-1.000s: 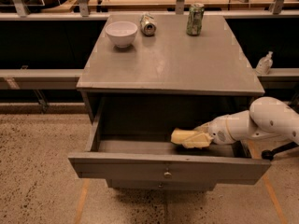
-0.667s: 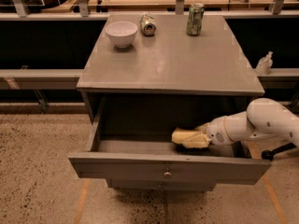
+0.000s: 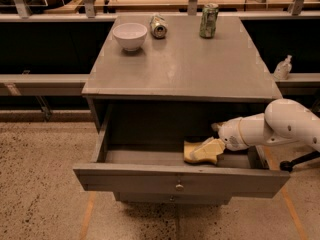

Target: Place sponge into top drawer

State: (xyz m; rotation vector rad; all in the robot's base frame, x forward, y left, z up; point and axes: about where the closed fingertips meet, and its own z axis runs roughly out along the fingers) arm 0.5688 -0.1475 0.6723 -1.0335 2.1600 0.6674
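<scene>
The top drawer (image 3: 150,180) is pulled out, with its small round knob (image 3: 178,187) centred on the front. The pale yellow sponge (image 3: 192,152) lies inside it, right of the middle, near the drawer front. My gripper (image 3: 211,147) reaches into the drawer from the right on the white arm (image 3: 280,125). It sits right at the sponge's right end and partly covers it. The sponge rests on the drawer floor and is not held.
On the grey cabinet top (image 3: 180,69) stand a white bowl (image 3: 130,35), a tipped can (image 3: 159,26) and an upright green can (image 3: 208,20). The lower drawer front (image 3: 170,199) is below. A small bottle (image 3: 283,68) stands on a ledge at right. The floor is speckled.
My gripper has opened and risen slightly, letting go of the sponge, which has settled a little lower inside the open drawer.
</scene>
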